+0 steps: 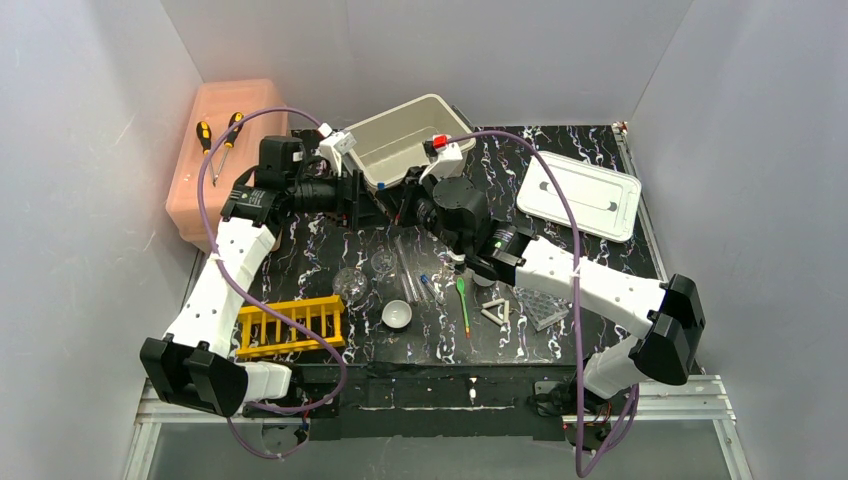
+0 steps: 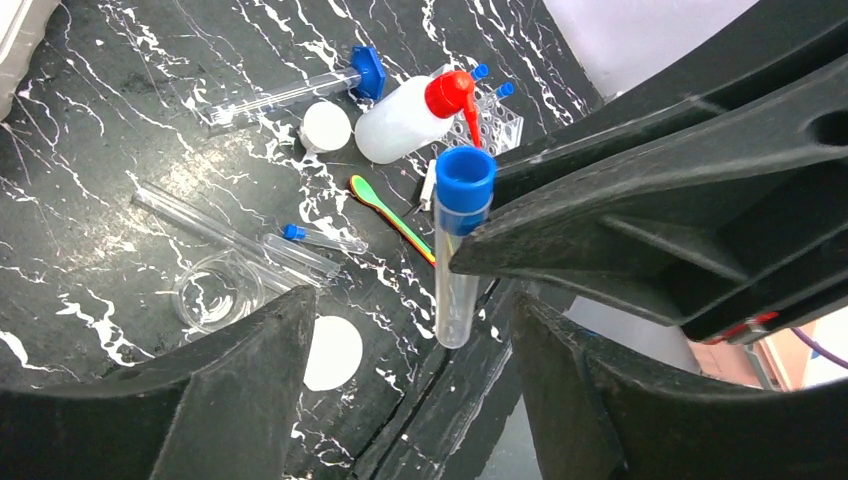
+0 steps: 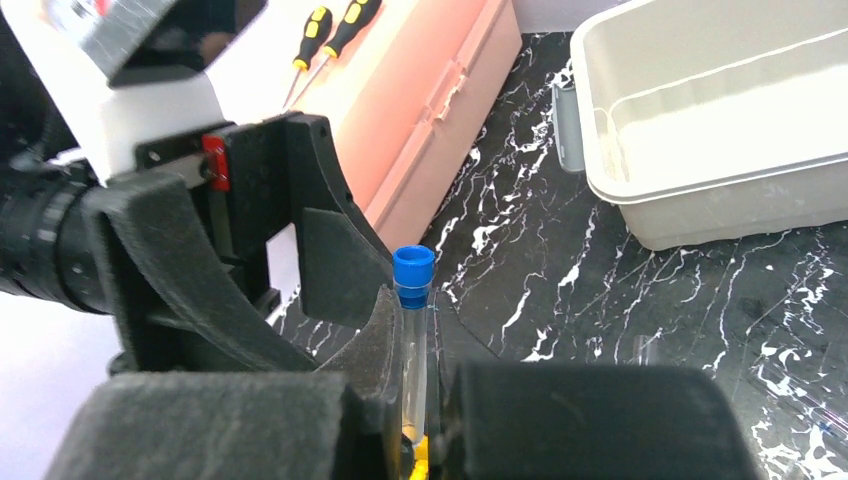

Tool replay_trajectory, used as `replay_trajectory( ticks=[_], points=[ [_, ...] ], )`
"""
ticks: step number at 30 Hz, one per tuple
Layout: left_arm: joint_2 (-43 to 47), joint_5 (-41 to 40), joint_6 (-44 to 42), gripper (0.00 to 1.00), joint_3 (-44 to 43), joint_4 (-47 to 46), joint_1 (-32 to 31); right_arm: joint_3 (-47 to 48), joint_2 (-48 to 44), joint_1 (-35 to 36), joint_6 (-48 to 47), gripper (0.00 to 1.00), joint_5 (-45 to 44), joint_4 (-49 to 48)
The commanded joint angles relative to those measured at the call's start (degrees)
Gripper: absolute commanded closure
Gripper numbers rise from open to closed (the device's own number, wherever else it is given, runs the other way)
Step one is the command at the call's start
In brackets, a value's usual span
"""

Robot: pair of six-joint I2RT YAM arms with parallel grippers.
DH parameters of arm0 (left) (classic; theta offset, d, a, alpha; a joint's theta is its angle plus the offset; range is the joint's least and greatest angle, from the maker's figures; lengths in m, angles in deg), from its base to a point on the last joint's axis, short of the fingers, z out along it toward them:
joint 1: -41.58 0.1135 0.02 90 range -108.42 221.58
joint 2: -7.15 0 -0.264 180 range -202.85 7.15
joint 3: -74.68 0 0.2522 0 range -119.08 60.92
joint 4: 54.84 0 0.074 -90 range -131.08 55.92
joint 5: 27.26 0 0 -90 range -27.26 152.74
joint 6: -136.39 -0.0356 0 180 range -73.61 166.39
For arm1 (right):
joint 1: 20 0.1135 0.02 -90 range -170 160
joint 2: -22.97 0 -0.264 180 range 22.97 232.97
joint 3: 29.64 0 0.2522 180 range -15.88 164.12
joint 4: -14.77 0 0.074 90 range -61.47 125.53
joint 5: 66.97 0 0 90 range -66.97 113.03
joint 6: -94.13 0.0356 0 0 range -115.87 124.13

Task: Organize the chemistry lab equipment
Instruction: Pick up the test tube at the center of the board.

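Plainly between the left tool's (image 2: 410, 320) spread jaws, the right tool (image 3: 418, 392) pinches a blue-capped tube (image 2: 456, 290).

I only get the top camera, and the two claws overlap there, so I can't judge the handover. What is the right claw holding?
Observer: The right claw is shut on a blue-capped clear tube, with the cap sticking out beyond the grip.
Operator: Does the left claw have it yet?
Observer: Not yet. Its wrist view shows the left claw open around the tube, with a gap on each side.
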Motion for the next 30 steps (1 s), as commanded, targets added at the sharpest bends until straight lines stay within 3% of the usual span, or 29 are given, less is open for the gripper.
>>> replay_trajectory(
  ticks=[1, 9, 13, 15, 16, 18, 20, 25, 30],
  points=[
    [1.13, 1.1, 0.22, 0.36, 1.85, -1.44, -0.57, 0.18, -0.55, 0.33, 2.38, 0.99, -1.33, -6.05],
    [0.66, 0.03, 0.46, 0.86, 0.86, -2.95, -0.66, 0.39, 0.61, 0.6, 3.39, 0.99, -0.54, -6.65],
    [0.35, 0.63, 0.57, 0.89, 0.59, -3.12, -0.67, 0.63, 0.99, 0.64, 3.37, 0.99, -0.43, -6.42],
    [0.57, 0.34, -0.52, 0.95, 0.42, -2.51, -0.66, 1.75, 0.98, 0.53, 3.23, 0.99, -0.79, -4.77],
    [0.76, -0.2, -1.7, 0.98, 0.27, -1.83, -0.67, 3.38, 1.32, 0.32, 3.12, 0.94, -1.26, -2.08],
    [1.27, -1.63, -5.12, 1.0, 0.0, 0.05, -0.71, 7.88, 2.23, -1.03, 3.13, 0.72, -0.27, 4.61],
    [2.15, -3.63, -10.29, 1.0, 0.04, 2.09, -0.65, 12.73, 4.07, -4.38, 3.96, 0.63, 5.84, 12.58],
    [4.67, -8.74, -22.1, 1.0, 1.12, 5.67, -0.71, 27.18, 11.63, -13.25, 2.29, 0.51, 28.77, 30.16],
    [6.27, -11.51, -28.24, 1.0, 1.89, 7.26, -1.27, 28.65, 13.12, -14.77, -0.17, 0.44, 37.68, 34.02]
  ],
)
